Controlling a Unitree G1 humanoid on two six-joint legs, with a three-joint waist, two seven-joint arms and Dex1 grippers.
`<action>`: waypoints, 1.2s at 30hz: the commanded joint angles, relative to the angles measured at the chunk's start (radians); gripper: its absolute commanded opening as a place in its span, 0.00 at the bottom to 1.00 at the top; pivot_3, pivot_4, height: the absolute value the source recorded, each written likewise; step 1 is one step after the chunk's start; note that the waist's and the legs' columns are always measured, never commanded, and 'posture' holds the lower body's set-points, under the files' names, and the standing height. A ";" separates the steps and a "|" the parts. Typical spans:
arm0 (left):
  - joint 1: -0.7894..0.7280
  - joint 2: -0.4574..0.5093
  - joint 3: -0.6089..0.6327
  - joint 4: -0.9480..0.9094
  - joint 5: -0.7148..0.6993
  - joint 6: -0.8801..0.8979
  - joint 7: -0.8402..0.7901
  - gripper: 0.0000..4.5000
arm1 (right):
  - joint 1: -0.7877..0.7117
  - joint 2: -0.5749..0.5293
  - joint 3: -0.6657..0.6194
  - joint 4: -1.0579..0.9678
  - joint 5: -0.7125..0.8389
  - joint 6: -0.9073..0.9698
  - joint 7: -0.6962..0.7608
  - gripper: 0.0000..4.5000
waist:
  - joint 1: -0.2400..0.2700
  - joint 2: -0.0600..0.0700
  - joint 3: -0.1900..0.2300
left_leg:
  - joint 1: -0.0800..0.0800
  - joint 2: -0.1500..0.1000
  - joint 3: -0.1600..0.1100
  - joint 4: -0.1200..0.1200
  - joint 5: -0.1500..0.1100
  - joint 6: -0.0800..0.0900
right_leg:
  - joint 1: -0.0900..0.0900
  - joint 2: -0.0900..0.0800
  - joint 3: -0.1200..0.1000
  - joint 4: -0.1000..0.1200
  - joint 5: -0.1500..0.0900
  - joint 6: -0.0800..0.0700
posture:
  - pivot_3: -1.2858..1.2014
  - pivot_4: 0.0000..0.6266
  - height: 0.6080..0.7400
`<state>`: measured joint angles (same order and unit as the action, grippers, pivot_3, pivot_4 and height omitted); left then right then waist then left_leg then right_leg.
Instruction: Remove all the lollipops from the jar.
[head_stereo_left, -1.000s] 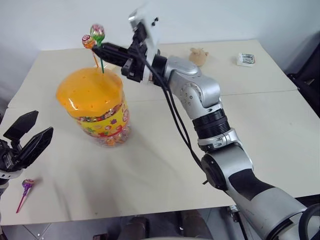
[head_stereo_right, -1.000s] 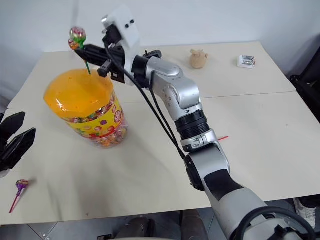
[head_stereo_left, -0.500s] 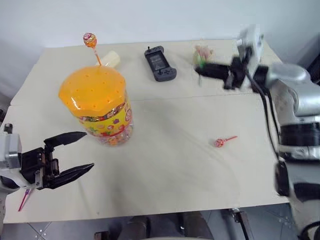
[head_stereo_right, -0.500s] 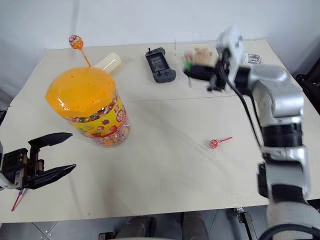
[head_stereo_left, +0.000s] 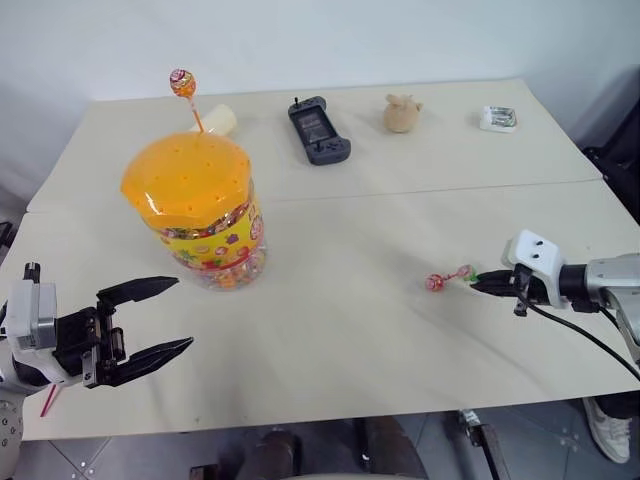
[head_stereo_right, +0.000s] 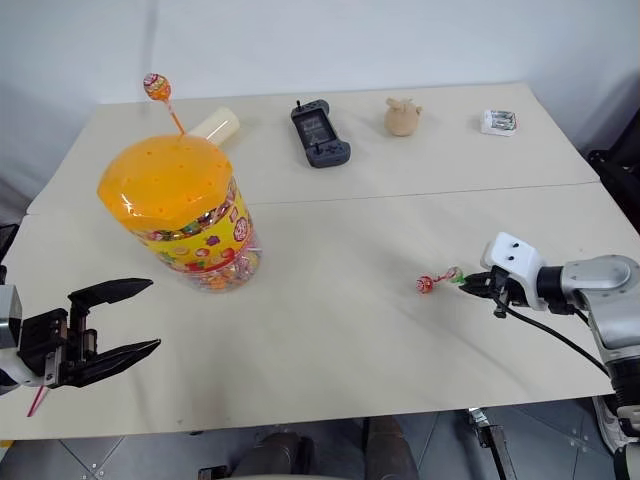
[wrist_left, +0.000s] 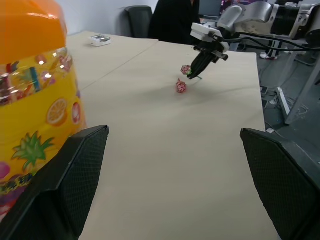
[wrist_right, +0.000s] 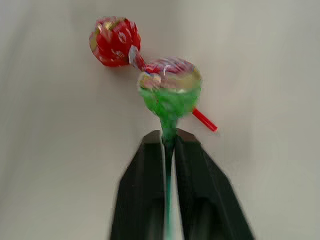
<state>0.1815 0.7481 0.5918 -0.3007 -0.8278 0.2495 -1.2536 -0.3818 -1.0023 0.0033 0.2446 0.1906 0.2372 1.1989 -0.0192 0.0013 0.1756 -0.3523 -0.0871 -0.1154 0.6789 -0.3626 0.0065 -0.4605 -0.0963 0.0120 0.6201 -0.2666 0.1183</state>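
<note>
The right gripper (wrist_right: 169, 145) pinches the stick of the green lollipop (wrist_right: 170, 90) low over the table (head_stereo_left: 330, 330), just beside the red lollipop (wrist_right: 114, 41) lying there. One lollipop (head_stereo_left: 182, 83) stands in the jar (head_stereo_left: 195, 205) lid. The left gripper (head_stereo_left: 160, 318) is spread wide, near the jar.

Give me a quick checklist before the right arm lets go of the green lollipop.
1. Green lollipop stick between the right gripper fingers: ok.
2. Low over the table near the red lollipop: ok.
3. Touching the red one: cannot tell.
4. Left gripper open and apart from the jar: ok.
5. Jar emptied: not ok, an orange lollipop stands in the lid.
</note>
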 joint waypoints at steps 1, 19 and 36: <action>-0.010 0.010 0.033 0.009 -0.010 -0.008 0.009 1.00 | -0.008 -0.012 -0.053 0.022 0.032 -0.045 0.035 0.38 | 0.007 0.000 0.000 | 0.000 0.000 0.000 0.000 0.000 0.000 | 0.000 0.000 0.000 0.000 0.000 0.000 | 0.52 0.24 1.00; -0.109 -0.112 0.297 0.166 -0.260 0.068 0.300 1.00 | -0.752 0.544 0.022 -0.028 0.329 0.387 -0.172 0.88 | 0.009 0.000 0.000 | -0.001 0.008 -0.003 0.003 -0.004 -0.006 | -0.002 0.006 -0.002 0.002 0.000 -0.004 | 0.52 0.24 1.00; -0.043 -0.164 0.283 0.086 -0.244 0.047 0.344 1.00 | -1.189 1.084 0.013 0.611 0.155 0.145 -0.483 0.88 | -0.039 -0.002 -0.001 | -0.002 0.004 -0.007 0.004 -0.004 -0.004 | -0.002 0.003 -0.006 0.007 0.000 -0.006 | 0.52 0.24 1.00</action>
<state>0.1322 0.5859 0.8540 -0.1872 -1.0617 0.3140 -0.9134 -1.5287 0.0653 0.0330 0.8606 0.3413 0.4103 0.7214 -0.0578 -0.0008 0.1745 -0.3548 -0.0832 -0.1220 0.6825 -0.3666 0.0026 -0.4632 -0.0928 0.0056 0.6271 -0.2663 0.1120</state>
